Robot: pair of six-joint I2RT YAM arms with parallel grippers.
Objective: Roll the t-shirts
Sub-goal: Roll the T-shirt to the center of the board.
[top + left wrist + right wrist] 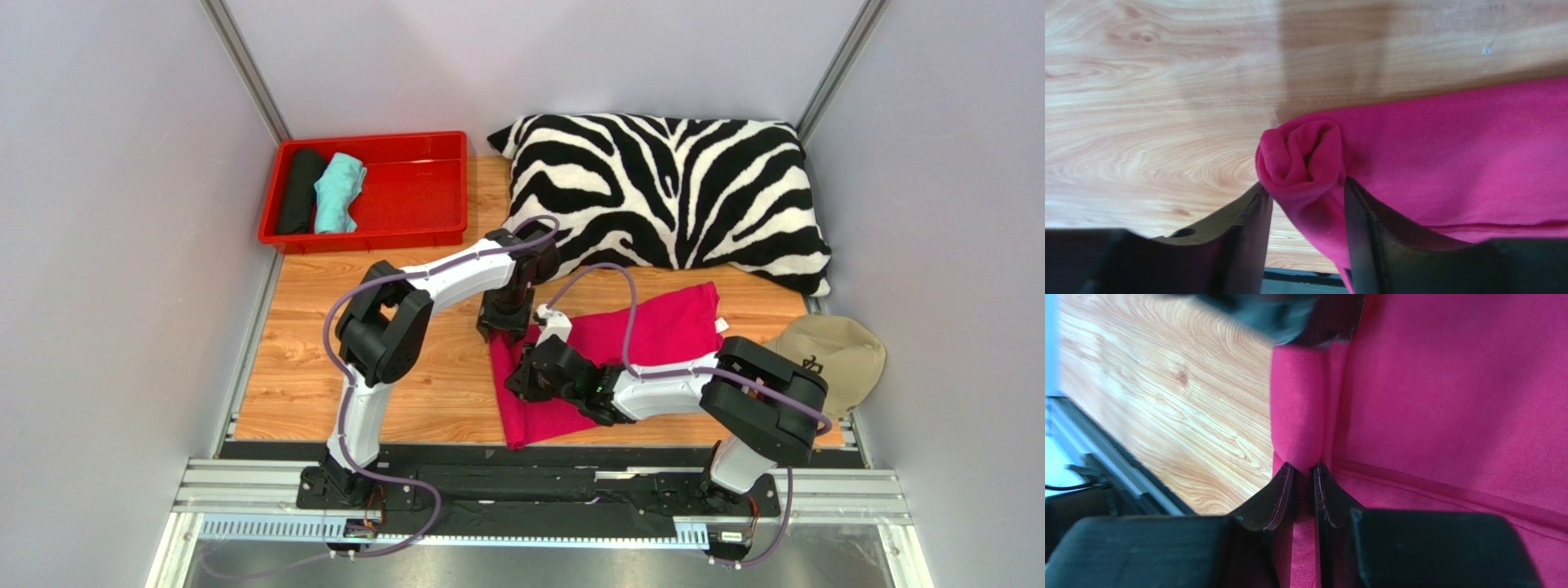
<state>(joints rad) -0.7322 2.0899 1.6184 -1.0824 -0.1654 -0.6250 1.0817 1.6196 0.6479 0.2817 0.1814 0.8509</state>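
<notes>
The hot-pink t-shirt (644, 337) lies flat on the wooden table, its left edge rolled into a narrow tube. My left gripper (504, 326) is at the tube's far end. In the left wrist view its jaws (1304, 185) open round the spiral roll end (1303, 156). My right gripper (528, 374) is at the tube's middle, and its jaws (1303, 467) are pinched tight on the rolled edge (1300, 416). A black roll (298, 190) and a mint-green roll (337, 192) lie in the red tray (417, 184).
A zebra-striped pillow (669, 184) lies behind the shirt. A beige cap (840, 353) sits at the right edge. The red tray is at the back left. Bare wood (307, 355) lies left of the shirt. Grey walls enclose the table.
</notes>
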